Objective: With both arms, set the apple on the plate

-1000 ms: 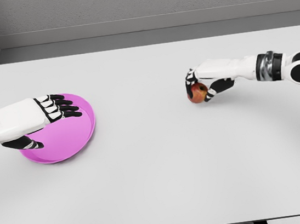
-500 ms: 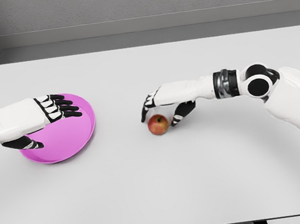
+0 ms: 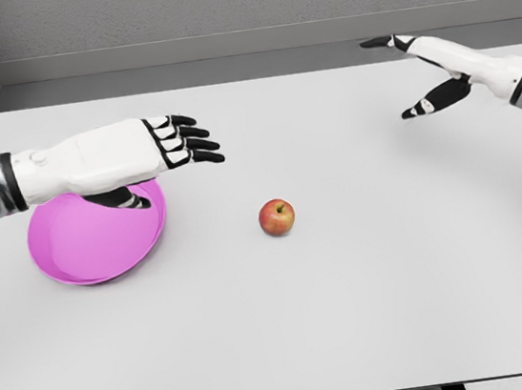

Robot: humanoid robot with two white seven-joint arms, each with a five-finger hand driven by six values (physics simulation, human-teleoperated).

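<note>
A red apple point(image 3: 276, 217) stands alone on the white table point(image 3: 352, 298), near the middle. The magenta plate point(image 3: 85, 249) lies at the left. My left hand point(image 3: 174, 153) reaches out over the plate's far right rim, fingers spread and holding nothing, a short way left of the apple and above it. My right hand point(image 3: 414, 74) is far off at the upper right, open, with its fingers stretched out and well away from the apple.
A grey wall point(image 3: 236, 6) runs behind the table's far edge. The table's front edge lies near the bottom of the view.
The right hand let go of the apple near the table's middle and pulled back to the upper right. The left hand moved right, toward the apple.
</note>
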